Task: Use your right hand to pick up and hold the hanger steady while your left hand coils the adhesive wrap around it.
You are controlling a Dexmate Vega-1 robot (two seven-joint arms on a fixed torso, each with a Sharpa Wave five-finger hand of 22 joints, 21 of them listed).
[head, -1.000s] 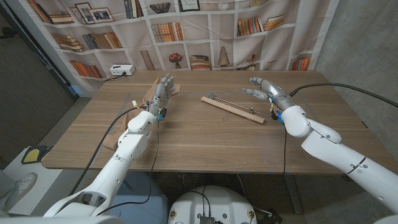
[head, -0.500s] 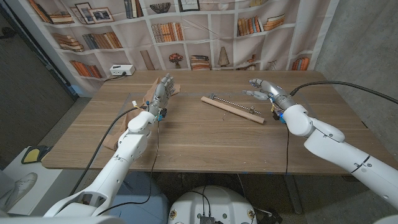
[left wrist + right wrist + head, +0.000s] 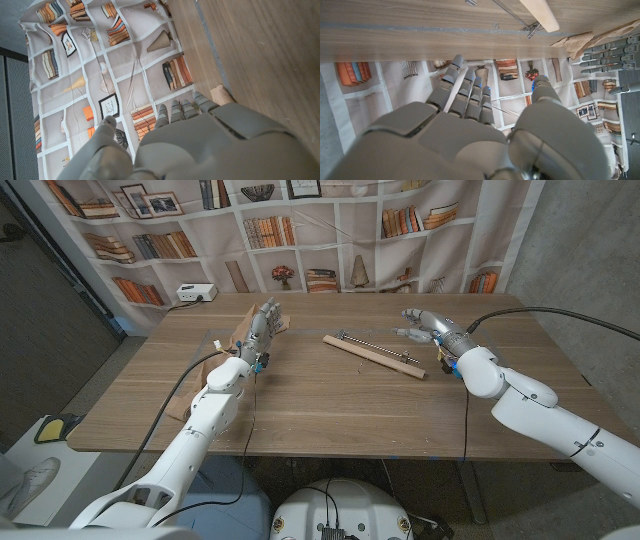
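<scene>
Legible text, labels, brands, numbers: none that I can read in any view. The printed bookshelf backdrop (image 3: 300, 230) at 12 o'clock shows book spines and framed pictures, all too small to make out; the white box (image 3: 196, 293) bears no readable marking.

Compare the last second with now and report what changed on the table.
The right hand sank slightly beside the hanger, open and empty, without touching it. The hanger stayed put on the table. The left hand kept its place by the tan wrap.
</scene>
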